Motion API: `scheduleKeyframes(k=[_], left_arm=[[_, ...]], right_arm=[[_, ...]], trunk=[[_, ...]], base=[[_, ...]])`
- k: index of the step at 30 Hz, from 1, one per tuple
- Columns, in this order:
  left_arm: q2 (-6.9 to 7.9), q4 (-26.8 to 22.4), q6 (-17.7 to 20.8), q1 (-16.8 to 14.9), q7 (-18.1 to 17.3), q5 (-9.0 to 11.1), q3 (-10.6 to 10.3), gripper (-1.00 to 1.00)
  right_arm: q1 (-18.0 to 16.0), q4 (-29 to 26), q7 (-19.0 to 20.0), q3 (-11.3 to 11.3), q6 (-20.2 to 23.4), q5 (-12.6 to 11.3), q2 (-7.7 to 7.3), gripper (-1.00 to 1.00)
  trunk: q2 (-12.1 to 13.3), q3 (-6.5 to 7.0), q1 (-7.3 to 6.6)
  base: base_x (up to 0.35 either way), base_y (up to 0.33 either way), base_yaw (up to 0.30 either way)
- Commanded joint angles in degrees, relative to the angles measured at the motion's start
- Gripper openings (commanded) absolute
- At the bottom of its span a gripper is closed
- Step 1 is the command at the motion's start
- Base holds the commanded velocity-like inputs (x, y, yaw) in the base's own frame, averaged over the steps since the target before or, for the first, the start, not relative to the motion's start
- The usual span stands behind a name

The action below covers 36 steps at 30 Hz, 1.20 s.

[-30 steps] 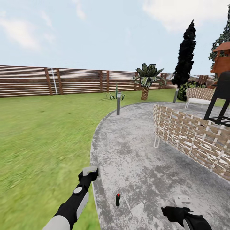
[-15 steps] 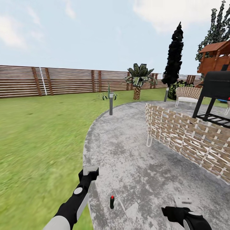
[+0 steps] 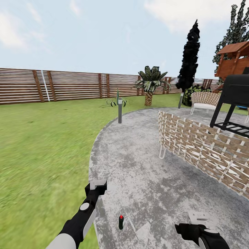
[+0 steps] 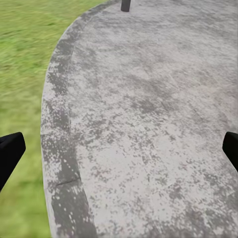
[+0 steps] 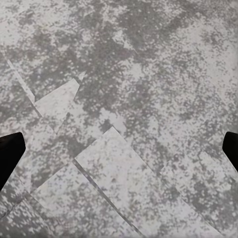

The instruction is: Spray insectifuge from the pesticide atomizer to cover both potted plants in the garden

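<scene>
Standing upright on the patio [image 3: 145,162] near its lawn-side edge, the pesticide atomizer [image 3: 121,222] lies between both arms. Left gripper [image 3: 96,186] and right gripper [image 3: 197,218]: fingers spread wide, empty. Farther off: lamp post [image 3: 120,110], wicker chair [image 3: 204,147], fence [image 3: 69,84].

A round mottled grey paved patio [image 3: 145,166] is curving into a green lawn [image 3: 41,145]. A brown slatted wooden fence [image 3: 69,85] is running along the far edge under a pale cloudy sky. A woven wicker seat back [image 3: 200,148] is standing on the paving, a short grey lamp post [image 3: 120,110] rising at the rim.
</scene>
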Motion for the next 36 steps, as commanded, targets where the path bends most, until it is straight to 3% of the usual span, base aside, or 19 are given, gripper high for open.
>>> scheduleKeyframes(k=[1,8,22,36], left_arm=[[-0.02,0.03,-0.18,-0.03,0.15,0.02,0.03,1.0],[-0.02,0.03,-0.19,-0.03,0.15,0.04,0.03,1.0],[-0.02,0.03,-0.2,-0.03,0.15,0.04,0.01,1.0],[-0.02,-0.13,-0.19,-0.03,0.15,0.02,0.0,1.0]], right_arm=[[-0.03,-0.06,0.03,-0.03,0.26,-0.05,-0.01,1.0],[-0.03,-0.07,0.06,-0.12,0.26,-0.05,-0.01,1.0],[-0.03,-0.07,0.03,-0.15,0.26,-0.05,0.03,1.0],[-0.03,-0.07,0.03,-0.13,0.26,-0.05,0.02,1.0]], trunk=[[-0.03,-0.08,-0.01],[-0.03,-0.14,-0.01],[-0.03,-0.15,-0.01],[-0.03,-0.15,-0.01]], base=[[0.002,0.0,0.0],[0.0,0.0,-0.007],[0.0,0.0,-0.148],[0.0,0.0,-0.276]])
